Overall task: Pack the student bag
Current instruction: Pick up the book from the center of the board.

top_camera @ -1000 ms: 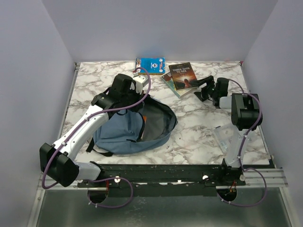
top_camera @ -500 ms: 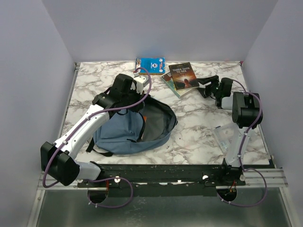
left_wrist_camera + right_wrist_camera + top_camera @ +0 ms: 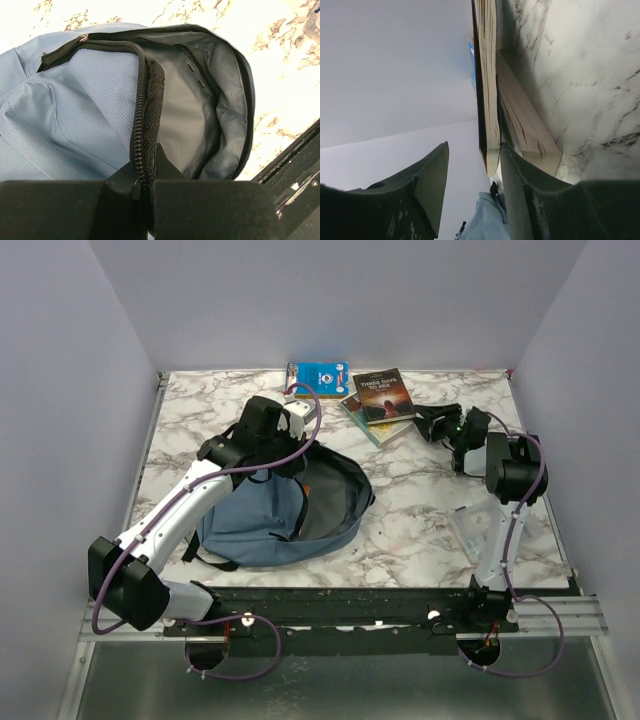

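Note:
The student bag, dusty blue, lies on the marble table with its main compartment gaping open. My left gripper is shut on the bag's black zipper edge at the rim of the opening. A dark brown book lies on a greenish book at the back. My right gripper is at their right edge, open. One of its fingers is wedged under the top book, above the lower book. The other finger stands apart from the cover.
A blue book lies against the back wall. A clear plastic case sits beside the right arm's base. Walls close in the table at the back and on both sides.
My right gripper has moved in to the books' edge, its jaws narrowing around the top book, which has shifted slightly toward the back. The left gripper has kept its hold on the bag.

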Action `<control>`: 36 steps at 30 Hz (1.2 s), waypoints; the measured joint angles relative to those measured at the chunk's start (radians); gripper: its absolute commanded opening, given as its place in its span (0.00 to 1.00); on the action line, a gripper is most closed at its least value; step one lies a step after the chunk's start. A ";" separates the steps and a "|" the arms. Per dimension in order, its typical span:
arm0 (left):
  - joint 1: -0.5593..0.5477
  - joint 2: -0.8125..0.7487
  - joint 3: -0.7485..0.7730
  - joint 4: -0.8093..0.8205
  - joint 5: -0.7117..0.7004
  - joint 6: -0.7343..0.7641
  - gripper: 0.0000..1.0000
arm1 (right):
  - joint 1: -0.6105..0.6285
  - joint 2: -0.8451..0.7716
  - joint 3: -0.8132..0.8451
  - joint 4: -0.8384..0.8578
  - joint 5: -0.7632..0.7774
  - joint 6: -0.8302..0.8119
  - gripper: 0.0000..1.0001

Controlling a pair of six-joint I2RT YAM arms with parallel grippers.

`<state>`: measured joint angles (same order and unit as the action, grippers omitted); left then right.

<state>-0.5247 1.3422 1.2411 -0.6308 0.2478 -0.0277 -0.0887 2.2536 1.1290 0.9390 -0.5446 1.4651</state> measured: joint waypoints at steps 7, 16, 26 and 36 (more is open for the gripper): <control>0.000 0.001 0.000 0.000 0.006 -0.002 0.00 | 0.000 0.080 0.014 0.103 -0.003 0.080 0.48; 0.000 0.001 0.000 0.000 0.014 -0.010 0.00 | 0.011 0.096 0.079 0.111 0.005 0.085 0.48; 0.000 0.001 0.000 0.000 0.018 -0.014 0.00 | 0.039 0.096 0.146 -0.040 0.057 0.018 0.51; 0.000 0.001 0.000 0.000 0.018 -0.016 0.00 | 0.065 0.096 0.267 -0.263 0.133 -0.057 0.55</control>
<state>-0.5247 1.3434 1.2411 -0.6312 0.2661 -0.0433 -0.0235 2.3497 1.3964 0.6758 -0.4118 1.4082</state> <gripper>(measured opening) 0.017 0.522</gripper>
